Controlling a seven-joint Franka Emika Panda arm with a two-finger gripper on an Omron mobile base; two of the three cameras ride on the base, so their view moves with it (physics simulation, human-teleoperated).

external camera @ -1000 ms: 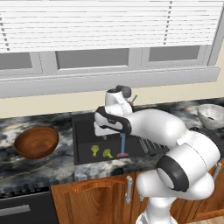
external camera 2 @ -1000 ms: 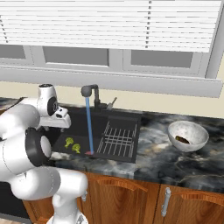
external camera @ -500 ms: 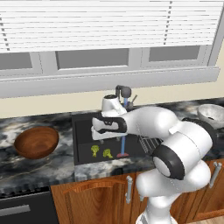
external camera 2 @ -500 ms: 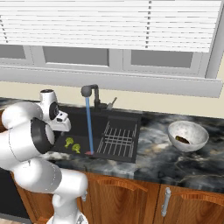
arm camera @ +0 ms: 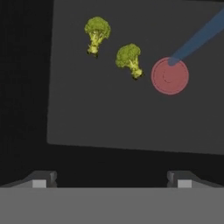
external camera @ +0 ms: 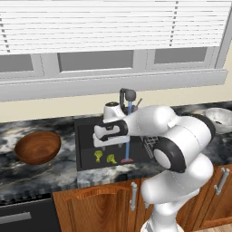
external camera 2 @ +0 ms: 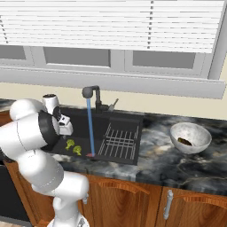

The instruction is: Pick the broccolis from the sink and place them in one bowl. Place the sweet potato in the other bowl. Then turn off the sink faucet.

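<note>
Hand view: two broccolis [arm camera: 97, 31] [arm camera: 129, 57] are seen lying apart on the black floor of the sink [arm camera: 109, 113], in the upper left of the frame, just left of a red drain disc [arm camera: 169, 75] struck by the blue water stream [arm camera: 199, 37]. The gripper [arm camera: 112, 177] is held above with jaws spread and empty. It is judged that one floret should be centred between the fingertips before descent, and the jaws closed low on the head. In the left base view, the wooden bowl [external camera: 37, 147] sits on the marbled counter [external camera: 27, 174] at centre left; in the right base view, the sweet potato [external camera 2: 185, 141] is already in the speckled bowl [external camera 2: 191, 137] at right. The faucet [external camera 2: 91, 94] is running beneath blinded windows.
</note>
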